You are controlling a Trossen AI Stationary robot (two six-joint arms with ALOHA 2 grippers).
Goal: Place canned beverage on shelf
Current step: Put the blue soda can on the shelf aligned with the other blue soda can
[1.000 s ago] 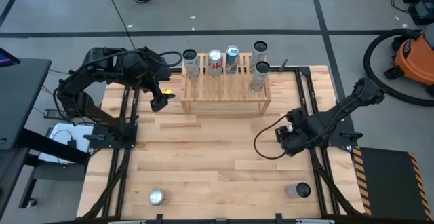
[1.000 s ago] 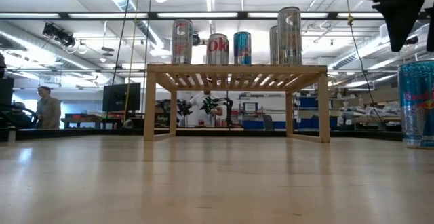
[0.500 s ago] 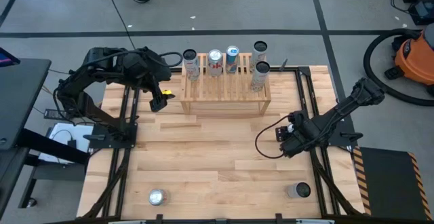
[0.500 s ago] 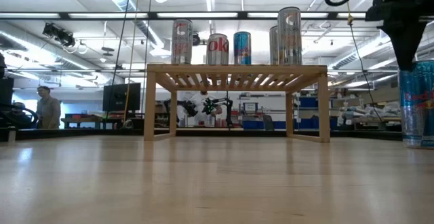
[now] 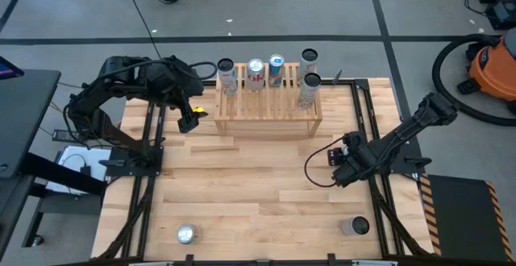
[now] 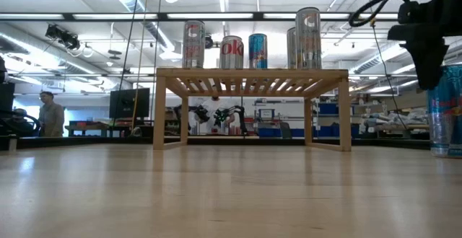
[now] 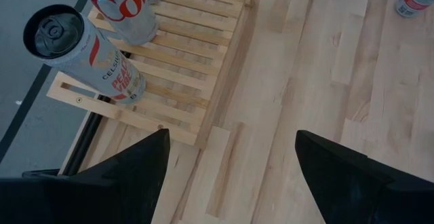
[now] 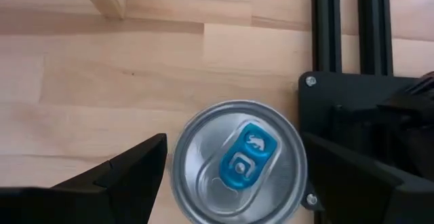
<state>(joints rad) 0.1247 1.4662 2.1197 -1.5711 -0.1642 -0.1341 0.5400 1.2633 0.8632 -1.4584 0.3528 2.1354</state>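
A silver-and-blue beverage can [image 5: 355,226] stands upright on its base on the table at the middle right; its top with a blue tab [image 8: 237,163] shows in the right wrist view. My right gripper [image 5: 343,172] hangs open above it [image 6: 426,58], slanting down, fingers wide and clear of the can. The wooden slatted shelf [image 5: 268,109] stands at the far middle with several cans [image 5: 256,74] upright on top. My left gripper [image 5: 188,122] waits open, raised beside the shelf's left end [image 7: 176,68].
Another can [image 5: 186,234] stands near the table's front left. Black frame rails [image 5: 375,209] run along the right side close to the can, and a black plate [image 8: 352,115] lies right beside it. A person [image 6: 50,115] stands far off in the room.
My right gripper has come down toward the can at the middle right, rolling a little as it sank, and stays open. The can has not moved.
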